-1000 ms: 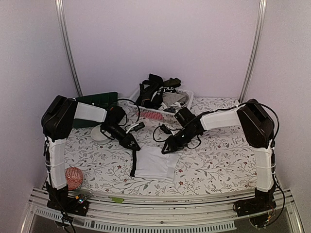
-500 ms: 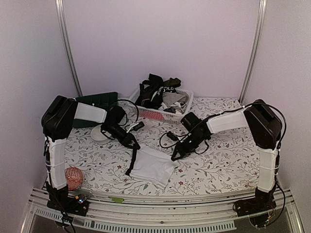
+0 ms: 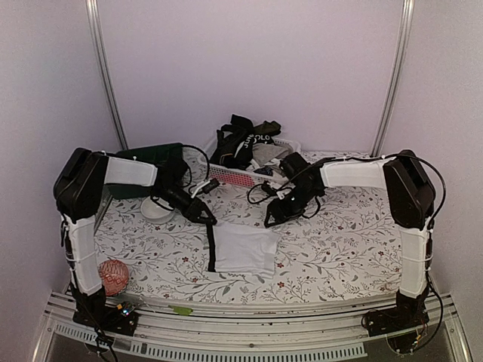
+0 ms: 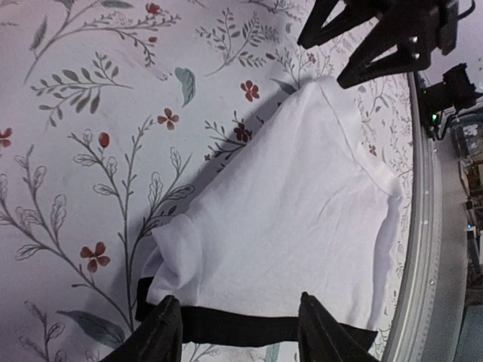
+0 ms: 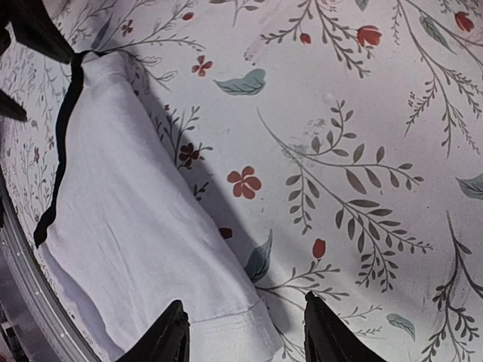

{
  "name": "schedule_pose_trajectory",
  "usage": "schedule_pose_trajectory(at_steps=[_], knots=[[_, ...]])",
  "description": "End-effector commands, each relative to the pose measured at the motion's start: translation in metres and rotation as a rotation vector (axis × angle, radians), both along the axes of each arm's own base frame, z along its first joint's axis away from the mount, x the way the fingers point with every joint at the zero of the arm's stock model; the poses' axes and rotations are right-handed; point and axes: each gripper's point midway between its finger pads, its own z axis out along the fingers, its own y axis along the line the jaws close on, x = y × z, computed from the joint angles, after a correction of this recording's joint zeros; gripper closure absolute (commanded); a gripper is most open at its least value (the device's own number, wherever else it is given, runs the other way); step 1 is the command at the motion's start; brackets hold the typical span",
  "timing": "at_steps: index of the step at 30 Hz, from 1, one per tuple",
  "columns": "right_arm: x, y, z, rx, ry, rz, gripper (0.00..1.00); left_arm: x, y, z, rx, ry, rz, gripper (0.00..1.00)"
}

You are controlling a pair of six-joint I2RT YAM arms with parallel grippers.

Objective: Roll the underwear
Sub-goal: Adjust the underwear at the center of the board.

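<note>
Floral-covered bench [image 3: 339, 241] is seen with the white underwear [image 3: 241, 249] laid flat near its front edge, black waistband to the left. Left fingers [image 4: 162, 332] and right fingers [image 5: 170, 335] are held parted above its far corners, gripping nothing.

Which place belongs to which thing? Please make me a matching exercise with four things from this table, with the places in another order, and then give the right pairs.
Things:
1. white underwear with black waistband
2. white lattice basket
3. reddish ball
4. dark green box

Places:
A. middle of the far edge of the table
B. near left corner
C. spread flat in the middle, towards the near edge
D. far left corner

Right pairs: 1-C, 2-A, 3-B, 4-D.
</note>
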Motion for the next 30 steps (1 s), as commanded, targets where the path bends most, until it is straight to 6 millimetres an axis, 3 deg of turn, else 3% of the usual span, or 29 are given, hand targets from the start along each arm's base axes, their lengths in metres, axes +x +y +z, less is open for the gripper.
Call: schedule_pose_trajectory(at_steps=[1, 4, 8, 13, 18, 20, 23, 27, 30], knots=[[-0.012, -0.004, 0.051, 0.073, -0.024, -0.024, 0.46, 0.012, 0.011, 0.065, -0.071, -0.221, -0.021, 0.45], [-0.02, 0.003, 0.07, 0.174, -0.006, -0.05, 0.41, -0.008, 0.015, 0.074, -0.078, -0.31, -0.087, 0.43], [-0.039, 0.026, 0.071, 0.294, 0.105, -0.071, 0.45, -0.033, 0.01, 0.058, -0.07, -0.298, -0.184, 0.46], [-0.061, 0.044, 0.036, 0.292, 0.229, -0.094, 0.52, -0.05, -0.007, 0.027, -0.007, -0.262, -0.26, 0.51], [-0.06, 0.028, -0.012, 0.209, 0.29, -0.163, 0.57, -0.059, -0.01, -0.011, 0.094, -0.232, -0.278, 0.57], [-0.057, 0.022, -0.024, 0.183, 0.296, -0.166, 0.58, -0.064, -0.004, -0.033, 0.146, -0.193, -0.274, 0.6], [-0.054, 0.018, -0.037, 0.151, 0.287, -0.145, 0.58, -0.071, 0.003, -0.047, 0.19, -0.162, -0.284, 0.67], [-0.056, 0.02, -0.039, 0.122, 0.276, -0.072, 0.58, -0.088, 0.013, -0.046, 0.202, -0.153, -0.32, 0.71], [-0.065, 0.028, -0.019, 0.158, 0.243, 0.01, 0.57, -0.092, 0.016, -0.016, 0.149, -0.259, -0.336, 0.6]])
